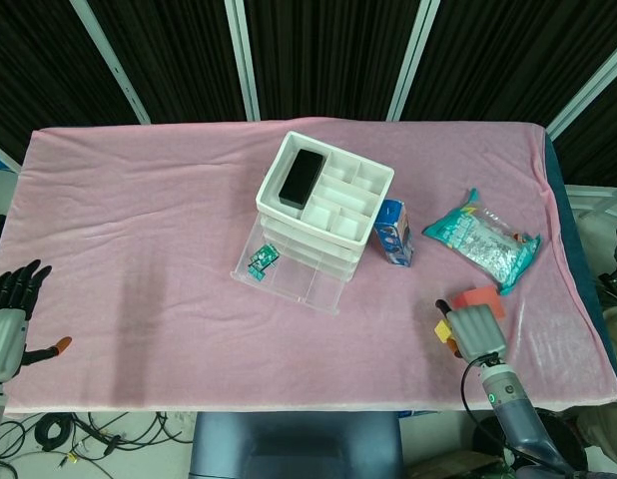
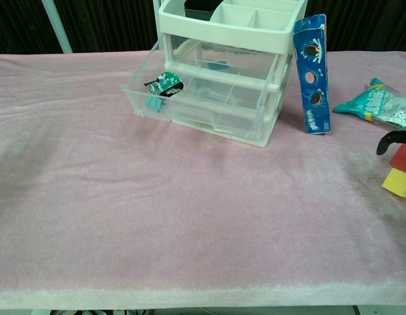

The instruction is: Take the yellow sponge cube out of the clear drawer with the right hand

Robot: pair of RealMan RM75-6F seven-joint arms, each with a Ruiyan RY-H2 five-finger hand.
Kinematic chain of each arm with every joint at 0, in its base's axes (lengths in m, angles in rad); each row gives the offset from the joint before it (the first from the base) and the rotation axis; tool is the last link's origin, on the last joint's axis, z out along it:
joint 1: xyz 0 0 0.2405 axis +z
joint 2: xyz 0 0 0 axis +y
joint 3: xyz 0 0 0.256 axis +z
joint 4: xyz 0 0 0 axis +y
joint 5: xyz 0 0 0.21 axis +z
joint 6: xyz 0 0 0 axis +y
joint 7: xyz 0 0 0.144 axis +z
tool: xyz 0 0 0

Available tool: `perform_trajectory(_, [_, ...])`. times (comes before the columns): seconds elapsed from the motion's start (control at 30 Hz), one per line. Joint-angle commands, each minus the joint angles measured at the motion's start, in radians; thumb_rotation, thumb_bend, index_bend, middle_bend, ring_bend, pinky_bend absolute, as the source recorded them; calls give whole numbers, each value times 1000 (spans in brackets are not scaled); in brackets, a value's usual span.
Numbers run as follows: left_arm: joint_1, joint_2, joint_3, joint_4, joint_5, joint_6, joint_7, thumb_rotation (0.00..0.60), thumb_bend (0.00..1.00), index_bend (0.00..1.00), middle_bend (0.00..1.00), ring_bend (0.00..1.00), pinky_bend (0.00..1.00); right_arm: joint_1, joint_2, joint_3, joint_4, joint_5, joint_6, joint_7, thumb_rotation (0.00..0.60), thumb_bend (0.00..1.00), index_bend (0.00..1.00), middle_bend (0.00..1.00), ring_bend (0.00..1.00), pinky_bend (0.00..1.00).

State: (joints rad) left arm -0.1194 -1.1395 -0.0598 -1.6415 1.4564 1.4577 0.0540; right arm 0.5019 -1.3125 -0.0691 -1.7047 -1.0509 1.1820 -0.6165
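The yellow sponge cube (image 2: 399, 182) sits low at the right side of the pink-covered bench (image 1: 149, 249), well apart from the clear drawer (image 1: 289, 271), which stands pulled out of the white organiser (image 1: 323, 205). From the head view only a sliver of yellow shows at the left edge of the right hand (image 1: 472, 330), whose pale back covers the rest. The fingers are curled down around the cube, so the right hand grips it; whether the cube touches the cloth cannot be told. A red block (image 1: 477, 298) lies just behind the hand, touching or nearly touching the cube in the chest view. The left hand (image 1: 7, 319) hangs off the bench's left edge, dark fingers spread and holding nothing.

A blue carton (image 2: 312, 75) leans upright against the organiser's right side; its printing is too small to read. The teal snack bag (image 1: 482, 239) lies further right, its lettering also unreadable.
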Motion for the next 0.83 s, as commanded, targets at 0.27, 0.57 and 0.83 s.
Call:
perform_trajectory(0.27, [2,1,0,1,1,3,-3,600,0,0,0,0,0,-36,42,-17,-25,-68,64,-23,600,174,108,917,910,844])
perform_trajectory(0.57, [3,0,0,2,6,9,0,600,0,0,0,0,0,-196,236,-99,-90,-331,342,119,600,165,0,151,160,232])
perform_trajectory(0.83, [9,-2,0,10,12,23,5,600,0,0,0,0,0,-334,272,-119,50,-429,503,359,600,61,0,0,0,143])
